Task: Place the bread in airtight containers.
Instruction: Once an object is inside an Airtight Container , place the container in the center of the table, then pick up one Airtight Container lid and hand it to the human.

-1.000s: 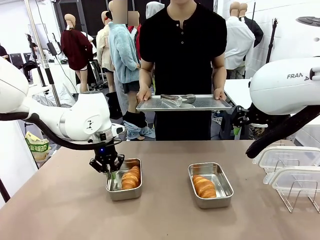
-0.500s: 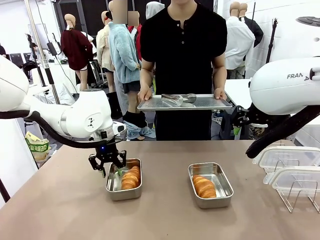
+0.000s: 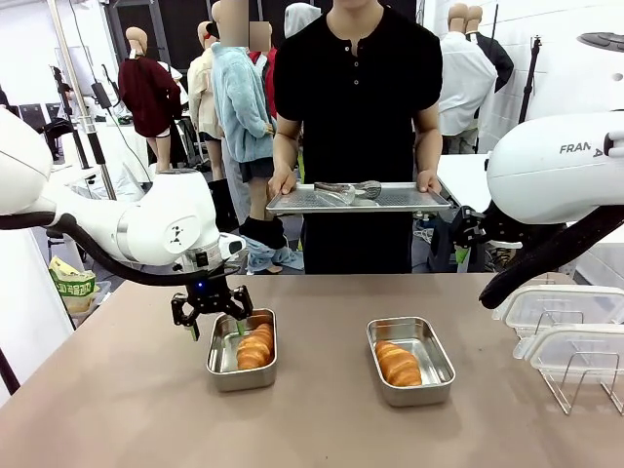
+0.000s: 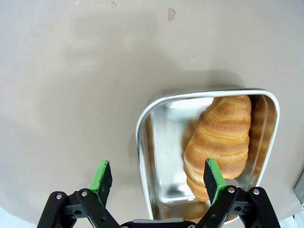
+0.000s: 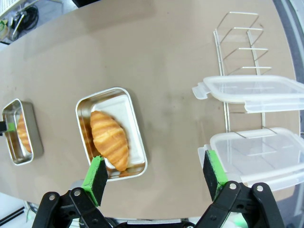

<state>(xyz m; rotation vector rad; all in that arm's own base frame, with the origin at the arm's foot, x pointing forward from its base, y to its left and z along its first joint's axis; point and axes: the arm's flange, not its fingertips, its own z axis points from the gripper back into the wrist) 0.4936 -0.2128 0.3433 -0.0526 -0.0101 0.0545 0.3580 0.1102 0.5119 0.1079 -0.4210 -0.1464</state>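
A wide, matte brown table (image 3: 117,409) takes up the lower part of the front view. At its far side stands a person in a black short-sleeved shirt (image 3: 356,97), who holds with both hands a large flat steel tray (image 3: 414,202) at waist height. A pair of metal tongs (image 3: 349,190) lies on this tray.

The white left arm (image 3: 166,229) reaches in over the left half of the table. The white right arm (image 3: 556,171) is high at the right side.

On the right end of the table stands a thin wire rack (image 3: 585,375). It carries two clear plastic lids with snap tabs, one farther (image 3: 565,307) and one nearer (image 3: 575,346).

Two small rectangular shiny steel pans with rounded corners stand well apart on the table, the left one (image 3: 242,380) and the right one (image 3: 436,366). In the left pan lies one golden-brown ridged roll (image 3: 254,348), against the pan's right wall. In the right pan lies a second roll of the same kind (image 3: 398,363), towards its left wall.

The left gripper (image 3: 213,333) hangs just above the far left corner of the left pan. Its jaws are spread wide and it holds nothing. In the left wrist view one green pad is over the bare table outside the pan and the other is over the end of the roll; I cannot tell whether it touches.

The right gripper (image 5: 156,176) is high above the table, its jaws also spread wide, with nothing between them.
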